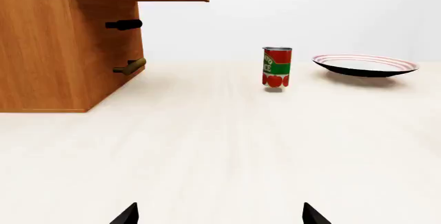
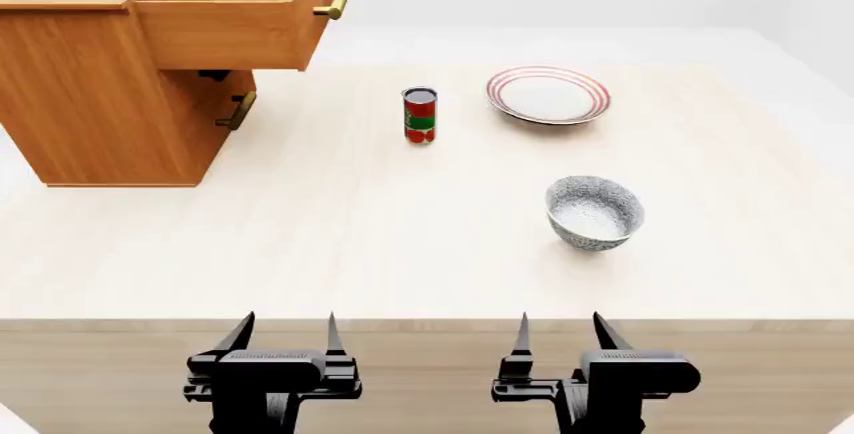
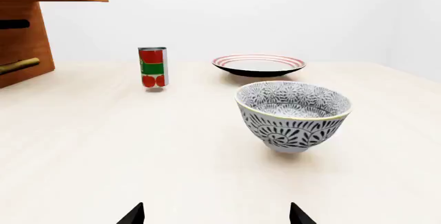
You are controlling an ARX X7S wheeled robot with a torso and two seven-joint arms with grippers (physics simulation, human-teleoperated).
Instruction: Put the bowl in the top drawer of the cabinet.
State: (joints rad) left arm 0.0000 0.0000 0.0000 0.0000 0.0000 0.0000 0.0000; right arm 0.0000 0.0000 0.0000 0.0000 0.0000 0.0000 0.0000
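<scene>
Both tools, left tool (image 2: 282, 332) and right tool (image 2: 558, 330), wait open and empty at the near bench (image 2: 334, 244) edge, the bowl (image 2: 595, 211) standing ungrasped while the top drawer (image 2: 240, 16) is pulled out ready.

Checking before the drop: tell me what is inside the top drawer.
The top drawer of the cabinet is pulled out, and the part of its inside seen from the head view shows only bare wood. Its front wall hides the floor nearest the handle. The bowl sits on the table.
</scene>
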